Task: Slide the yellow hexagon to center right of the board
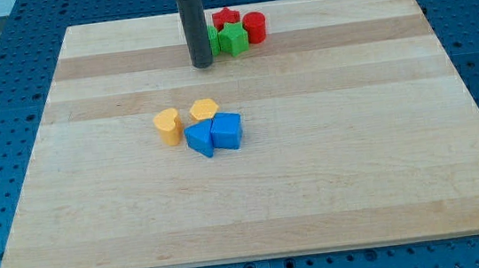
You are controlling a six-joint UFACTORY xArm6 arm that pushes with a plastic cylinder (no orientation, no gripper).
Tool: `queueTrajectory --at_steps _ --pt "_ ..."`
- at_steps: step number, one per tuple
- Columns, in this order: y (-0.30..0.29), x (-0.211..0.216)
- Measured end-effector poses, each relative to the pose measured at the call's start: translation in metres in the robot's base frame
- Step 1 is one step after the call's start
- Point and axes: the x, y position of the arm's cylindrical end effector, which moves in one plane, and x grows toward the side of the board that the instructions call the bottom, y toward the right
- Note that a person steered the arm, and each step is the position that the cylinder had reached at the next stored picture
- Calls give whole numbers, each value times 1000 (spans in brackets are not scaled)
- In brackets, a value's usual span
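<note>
The yellow hexagon (204, 110) lies left of the board's middle, touching the top of two blue blocks (227, 132) (199, 140). A second yellow block (167, 125), heart-like in shape, lies just to its left. My tip (203, 65) rests on the board near the view's top, above the yellow hexagon and well apart from it. The rod rises out of the view's top.
Right beside the rod are a green star (232, 38), a red star (225, 18) and a red cylinder (254, 27); a second green block (213, 37) is partly hidden behind the rod. The wooden board (382, 137) sits on a blue perforated table.
</note>
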Motion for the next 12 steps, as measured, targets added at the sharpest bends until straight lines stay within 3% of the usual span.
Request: queueTrajectory --at_steps 2,4,6,8,12 --pt "-103 37" --pt "-138 53" --pt "-125 110" --pt "-125 110" --pt "-56 109"
